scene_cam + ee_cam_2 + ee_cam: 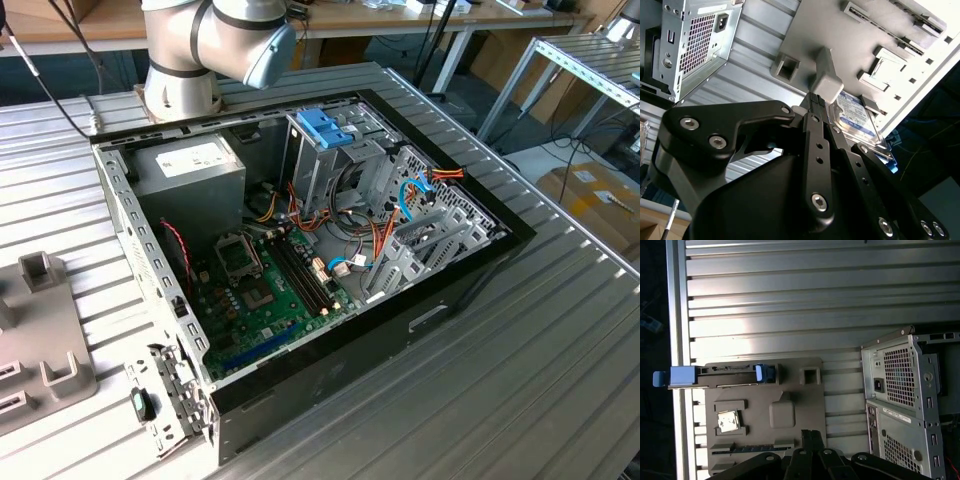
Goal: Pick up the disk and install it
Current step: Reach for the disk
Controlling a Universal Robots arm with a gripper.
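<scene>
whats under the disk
The disk stands on edge on a grey tray, which lies on the ribbed metal table. How its lower edge seats there is hidden.

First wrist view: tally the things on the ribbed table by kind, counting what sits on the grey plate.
Disk: 1
Grey plate: 1
Silver square chip: 1
Computer case: 1
Memory stick: at least 1
Total: at least 5

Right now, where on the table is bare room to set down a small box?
Free: the ribbed table at the exterior view's right of the computer case. Crowded: inside the case, around the orange cables, and on the grey fixture tray with the disk.
</scene>
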